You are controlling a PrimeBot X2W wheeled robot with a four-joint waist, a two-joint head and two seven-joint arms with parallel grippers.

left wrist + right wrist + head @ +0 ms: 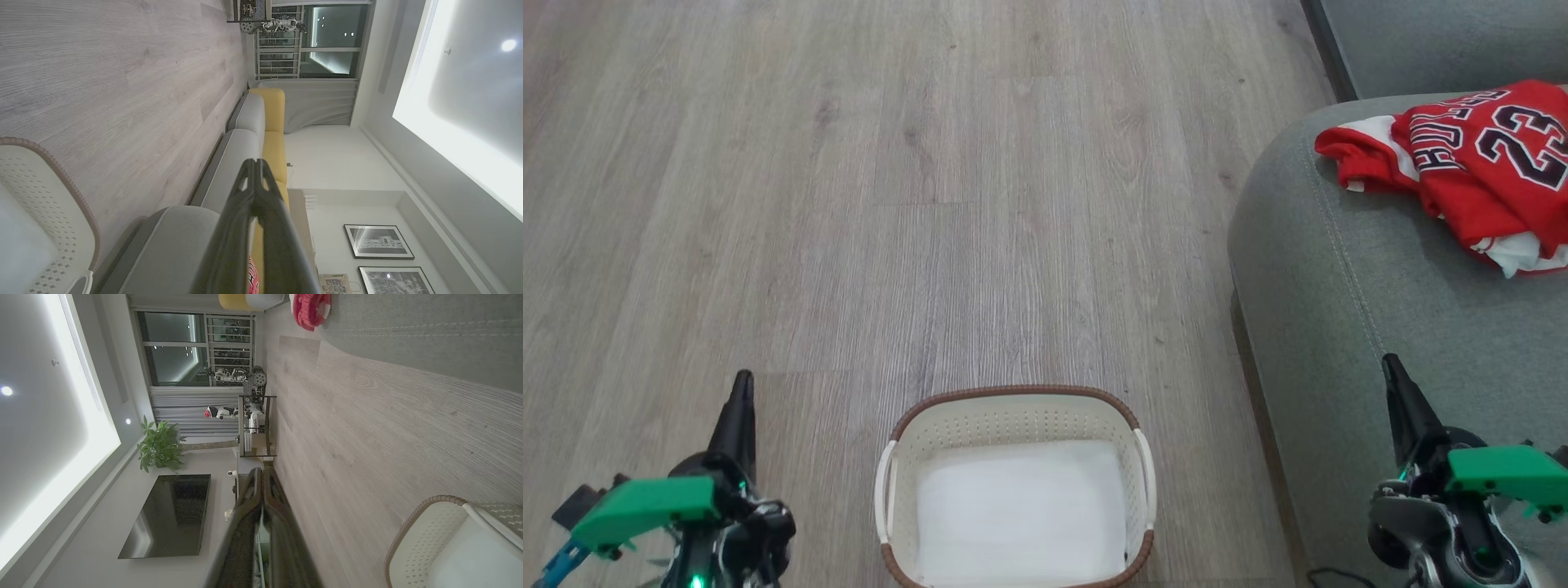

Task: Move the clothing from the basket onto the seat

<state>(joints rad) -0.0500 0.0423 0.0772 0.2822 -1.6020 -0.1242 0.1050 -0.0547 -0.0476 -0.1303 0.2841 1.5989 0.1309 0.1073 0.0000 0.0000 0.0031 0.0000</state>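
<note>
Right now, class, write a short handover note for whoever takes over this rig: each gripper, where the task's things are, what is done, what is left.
The left gripper is shut and empty, above the floor left of the basket.
The right gripper is shut and empty, seen against the seat.
The clothing lies crumpled on the seat, apart from both grippers.
The basket stands on the floor, holding just the white liner sheet.
Done: the move looks complete. Left: nothing apparent.
</note>
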